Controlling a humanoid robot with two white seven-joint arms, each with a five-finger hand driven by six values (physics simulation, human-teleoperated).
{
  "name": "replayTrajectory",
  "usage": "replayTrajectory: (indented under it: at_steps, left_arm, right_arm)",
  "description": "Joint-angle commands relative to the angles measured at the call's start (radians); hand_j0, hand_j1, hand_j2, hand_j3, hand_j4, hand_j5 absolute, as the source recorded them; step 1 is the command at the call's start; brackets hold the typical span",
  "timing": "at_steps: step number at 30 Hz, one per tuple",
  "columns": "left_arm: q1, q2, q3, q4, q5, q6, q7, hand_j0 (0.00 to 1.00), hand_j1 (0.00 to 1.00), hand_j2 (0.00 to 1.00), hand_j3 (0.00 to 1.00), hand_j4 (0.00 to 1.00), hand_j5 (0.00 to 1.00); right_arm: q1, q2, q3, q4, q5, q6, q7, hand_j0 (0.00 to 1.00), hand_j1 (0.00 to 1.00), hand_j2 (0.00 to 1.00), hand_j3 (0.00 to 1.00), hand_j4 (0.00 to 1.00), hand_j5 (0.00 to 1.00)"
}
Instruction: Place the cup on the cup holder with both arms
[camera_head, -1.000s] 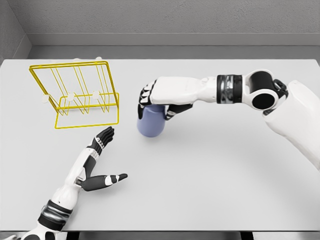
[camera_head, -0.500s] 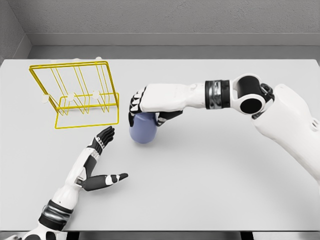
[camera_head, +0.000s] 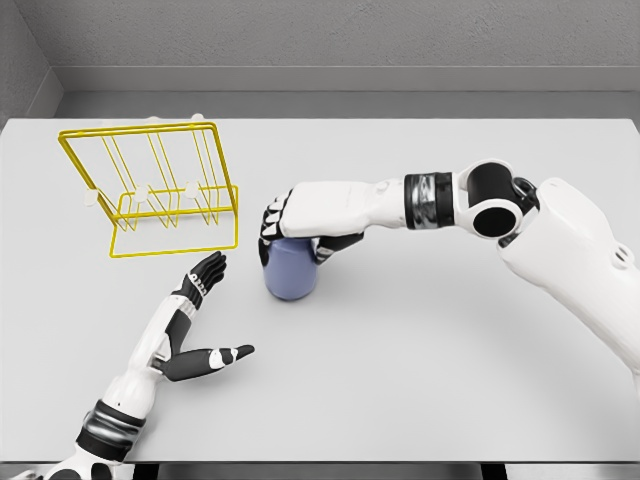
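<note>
- The right hand (camera_head: 300, 222) clasps a blue-violet cylindrical cup (camera_head: 291, 268) from above, fingers curled over its top and down its far side, at the middle of the pale grey table (camera_head: 420, 380).
- The cup stands roughly upright, its long axis close to vertical, its base at or just above the tabletop; whether it touches cannot be told from this view.
- The left hand (camera_head: 195, 315) waits with its fingers spread and relaxed, holding nothing, palm turned toward the cup, near and to the left of it and clearly apart.
- The yellow wire cup holder (camera_head: 150, 195) sits far and to the left of the cup, its near right corner close to the right hand's knuckles but not touching.
- The relation that matters: the cup lies just right of, and slightly farther than, the open left hand, while the holder lies beyond both, to the left. The left hand is the nearer of the two to the holder.
- By this reckoning the cup must pass leftward toward the waiting palm, and any hand-over calls for the left fingers to close on the bare lower body below the right hand's grip.
</note>
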Motion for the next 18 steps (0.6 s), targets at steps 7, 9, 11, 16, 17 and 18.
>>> replayTrajectory:
  at_steps: [7, 9, 11, 16, 17, 18]
  left_arm:
    - [0.002, -0.003, -0.002, -0.001, -0.001, -0.001, 0.008, 1.00, 1.00, 1.00, 1.00, 1.00, 1.00]
    - [0.003, -0.005, -0.002, -0.001, -0.001, -0.001, 0.008, 1.00, 1.00, 1.00, 1.00, 1.00, 1.00]
    - [0.008, -0.006, -0.002, -0.001, -0.001, -0.001, 0.008, 1.00, 1.00, 1.00, 1.00, 1.00, 1.00]
    - [0.009, -0.006, -0.002, -0.001, -0.003, -0.001, 0.023, 1.00, 1.00, 1.00, 1.00, 1.00, 1.00]
    - [0.009, -0.006, -0.003, -0.001, -0.001, -0.001, 0.023, 1.00, 1.00, 1.00, 1.00, 1.00, 1.00]
    - [0.009, -0.006, -0.002, -0.001, -0.003, -0.001, 0.025, 1.00, 1.00, 1.00, 1.00, 1.00, 1.00]
  right_arm:
    - [-0.002, 0.015, -0.008, 0.018, 0.036, 0.003, -0.001, 0.71, 0.71, 0.71, 0.71, 0.71, 0.71]
    - [-0.005, 0.015, -0.008, 0.020, 0.041, 0.003, -0.001, 0.71, 0.71, 0.71, 0.71, 0.71, 0.71]
    - [-0.002, 0.016, -0.010, 0.020, 0.062, 0.003, -0.001, 0.72, 0.72, 0.72, 0.72, 0.72, 0.72]
    - [-0.002, 0.030, -0.010, 0.020, 0.073, 0.003, -0.001, 0.74, 0.74, 0.74, 0.74, 0.74, 0.74]
    - [-0.002, 0.030, -0.010, 0.021, 0.082, 0.003, -0.001, 0.77, 0.77, 0.77, 0.77, 0.77, 0.77]
    - [-0.002, 0.040, -0.010, 0.021, 0.085, 0.003, -0.001, 0.80, 0.80, 0.80, 0.80, 0.80, 0.80]
